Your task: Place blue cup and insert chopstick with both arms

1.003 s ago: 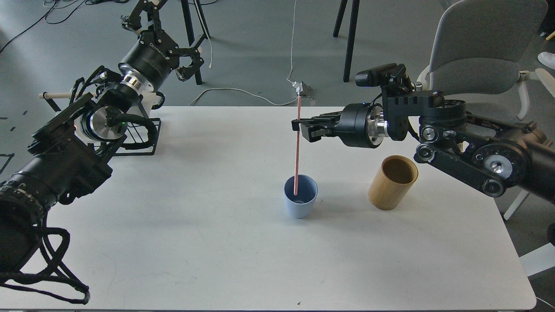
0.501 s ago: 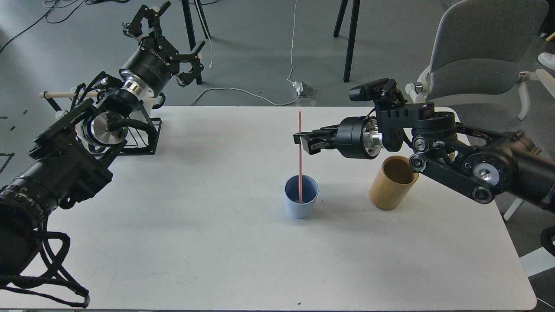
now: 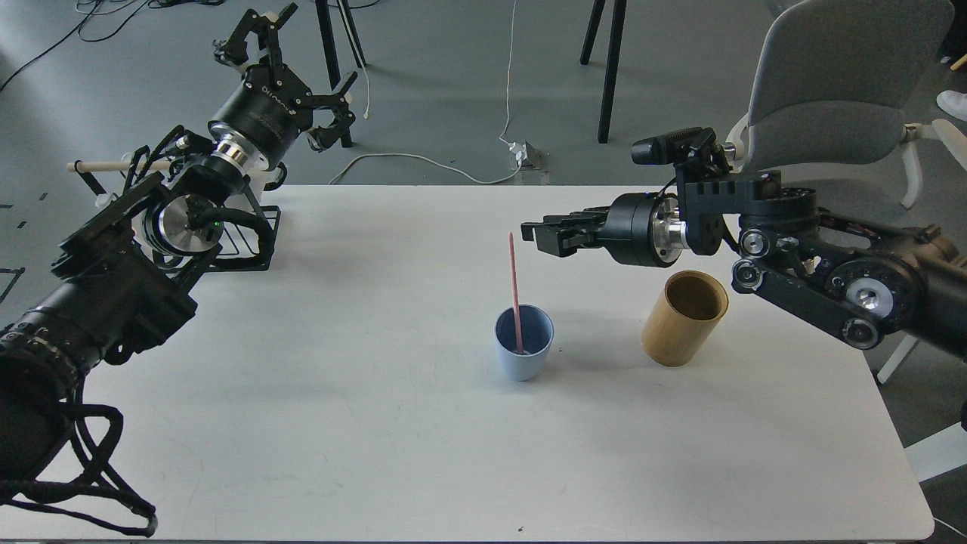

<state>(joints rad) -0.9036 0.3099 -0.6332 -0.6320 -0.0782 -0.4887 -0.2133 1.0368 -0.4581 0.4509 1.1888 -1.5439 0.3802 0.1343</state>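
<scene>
We saw a white counter (image 3: 317, 423) carrying everything, and we took the blue cup (image 3: 523, 342) near its middle as our landmark. Beyond the counter's far right corner, well behind and to the right of the cup, stood a grey chair (image 3: 838, 83).

Our left arm came in from the left edge, well apart from the cup, and reached up past the counter's far left corner. Its left gripper (image 3: 283, 45) hung over the floor there, far behind and left of the cup, with its fingers spread apart and holding nothing.

Our right arm came in from the right edge. The right gripper (image 3: 540, 232) hovered above and a little to the right of the cup, pointing left, and its fingers stood apart with nothing between them.

A black wire rack (image 3: 242, 234) sat on the counter's far left part, well to the left of the cup, partly hidden by our left arm, with a pale wooden rod (image 3: 98, 165) sticking out leftward.

A tan bamboo cylinder (image 3: 684, 317) stood upright on the counter just to the right of the cup, not touching it.

The cup itself stood upright with its mouth open upward. The chopstick (image 3: 514, 291) stood inside it, its lower end in the cup's bottom and its top leaning slightly left, clear of the right gripper.
</scene>
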